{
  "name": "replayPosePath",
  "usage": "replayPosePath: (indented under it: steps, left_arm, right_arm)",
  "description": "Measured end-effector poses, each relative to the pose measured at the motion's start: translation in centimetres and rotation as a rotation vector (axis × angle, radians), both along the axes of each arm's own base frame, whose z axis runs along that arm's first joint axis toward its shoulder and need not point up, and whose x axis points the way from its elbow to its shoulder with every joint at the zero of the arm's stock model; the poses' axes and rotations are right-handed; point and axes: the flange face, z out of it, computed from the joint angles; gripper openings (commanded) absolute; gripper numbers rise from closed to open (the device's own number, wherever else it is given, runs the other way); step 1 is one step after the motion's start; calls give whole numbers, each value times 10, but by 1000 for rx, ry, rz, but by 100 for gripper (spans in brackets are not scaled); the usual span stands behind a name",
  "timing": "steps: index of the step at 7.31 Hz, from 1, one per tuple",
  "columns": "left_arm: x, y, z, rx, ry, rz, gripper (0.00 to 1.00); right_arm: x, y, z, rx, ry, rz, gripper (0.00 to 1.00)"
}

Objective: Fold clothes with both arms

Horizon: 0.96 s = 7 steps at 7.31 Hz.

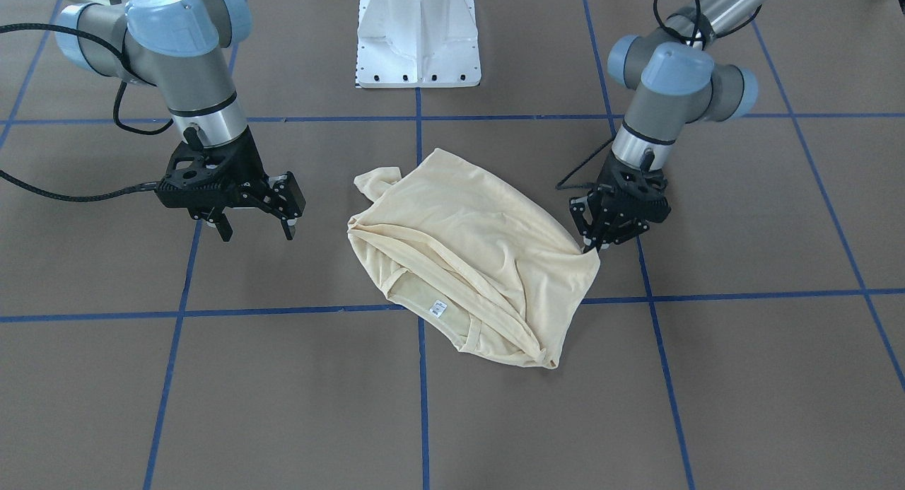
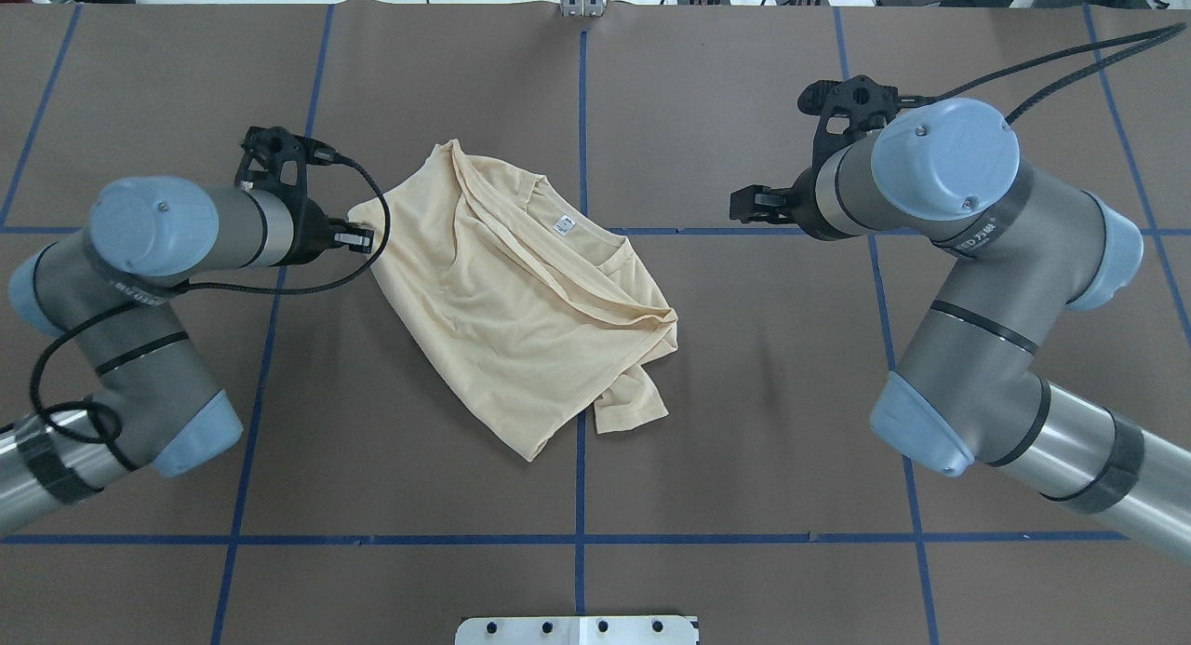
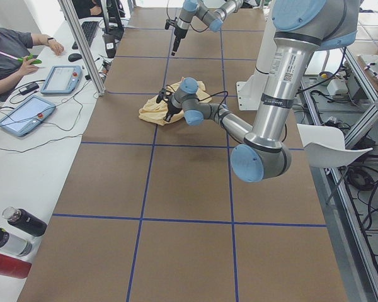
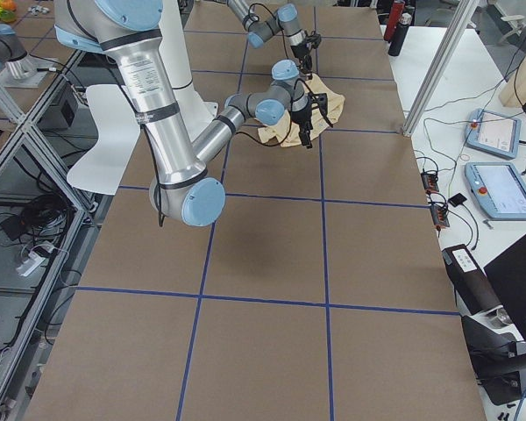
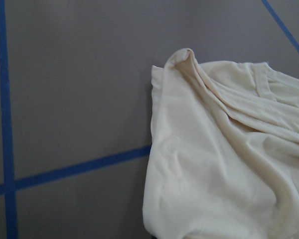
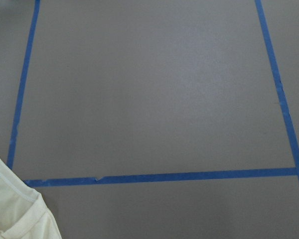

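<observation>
While the left end effector (image 1: 588, 246) pinches the T-shirt (image 1: 466, 242) at one corner, the right end effector (image 1: 257, 229) hangs wide open, empty.

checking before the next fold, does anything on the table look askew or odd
The T-shirt lies bunched and skewed to the blue grid lines, one sleeve poking out and its neck label exposed. The left end effector seems to pinch one corner; the right end effector hangs open, apart.

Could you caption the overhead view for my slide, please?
Left gripper at the cream T-shirt's corner; right gripper open, apart.
</observation>
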Motion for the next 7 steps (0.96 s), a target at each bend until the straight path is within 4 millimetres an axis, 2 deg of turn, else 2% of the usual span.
replayPosePath:
  steps: [2, 3, 4, 5, 6, 7]
  left_arm:
    - [9, -93, -10, 47, -79, -35, 0]
    - [18, -132, -15, 67, -99, -43, 0]
    - [29, -162, -28, 84, -102, -38, 97]
    - [33, -174, -36, 95, -96, -26, 100]
    - [29, -178, -35, 110, -92, -17, 100]
    - [17, -179, -33, 132, -86, -2, 100]
  right_arm:
    - [0, 1, -1, 1, -1, 0, 100]
    - [0, 1, -1, 2, -2, 0, 100]
    - [-1, 2, -2, 2, -2, -1, 100]
    - [-3, 3, -3, 3, -4, -4, 100]
    - [-9, 6, -4, 5, -3, -9, 100]
    - [-24, 10, -8, 5, -4, -8, 100]
